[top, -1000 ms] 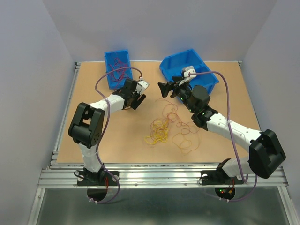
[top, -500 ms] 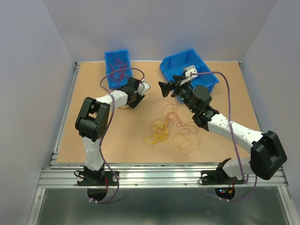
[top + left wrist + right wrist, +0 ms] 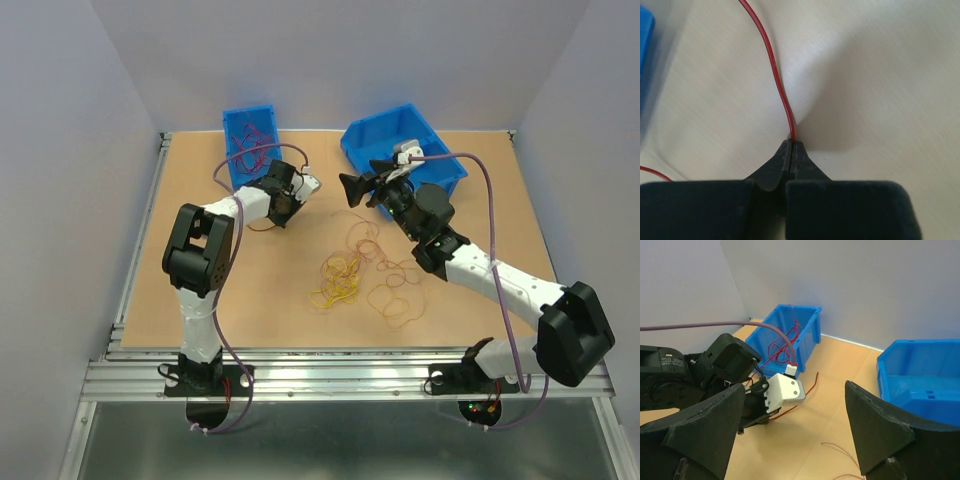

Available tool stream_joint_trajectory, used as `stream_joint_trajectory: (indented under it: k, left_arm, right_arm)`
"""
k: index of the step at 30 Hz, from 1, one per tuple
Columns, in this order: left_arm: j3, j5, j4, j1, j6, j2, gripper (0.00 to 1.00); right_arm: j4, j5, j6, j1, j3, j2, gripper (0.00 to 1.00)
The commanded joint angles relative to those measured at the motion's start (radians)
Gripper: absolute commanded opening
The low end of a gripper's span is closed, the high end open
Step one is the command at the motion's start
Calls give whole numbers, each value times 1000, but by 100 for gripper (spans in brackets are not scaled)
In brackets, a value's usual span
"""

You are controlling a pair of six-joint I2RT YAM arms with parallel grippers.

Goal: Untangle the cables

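A tangle of yellow cables (image 3: 338, 280) and dark red cables (image 3: 395, 292) lies mid-table. One red cable (image 3: 776, 75) runs across the board from the left gripper (image 3: 791, 145), whose jaws are shut on it. In the top view that left gripper (image 3: 280, 212) points down at the board just in front of the small blue bin (image 3: 232, 172), which holds more red cables (image 3: 250, 140). The right gripper (image 3: 352, 187) hovers open and holds nothing, above the board beside the large blue bin. In the right wrist view its wide-apart fingers (image 3: 705, 430) frame the left wrist and the held red cable (image 3: 810, 387).
The large blue bin (image 3: 440, 180) stands at the back right, close behind the right wrist. Each arm carries a thick purple cable (image 3: 480, 200) looping above the table. Grey walls enclose the board on three sides, with a metal rail (image 3: 350, 375) along the near edge.
The left gripper has closed, from open to shut on the red cable, and its arm has moved down slightly towards the board. The right arm has barely moved.
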Motion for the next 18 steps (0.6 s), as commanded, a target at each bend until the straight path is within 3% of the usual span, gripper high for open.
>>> stream_joint_trajectory:
  k: [1,10,13,18]
  left_arm:
    - [13,151,-91,13,12,-22,0]
    - [-3,327,56,131,-106,-259,0]
    - [-30,486,213,205,-223,-345,0]
    - [-56,494,427,231,-346,-392,0]
  right_arm:
    - [42,12,-16,-5,-33,-42,86]
    - [46,5,-10,-5,-27,-35,86]
    - [48,-6,-5,-5,-15,-10,86]
    - [48,-27,0,-5,4,13,86]
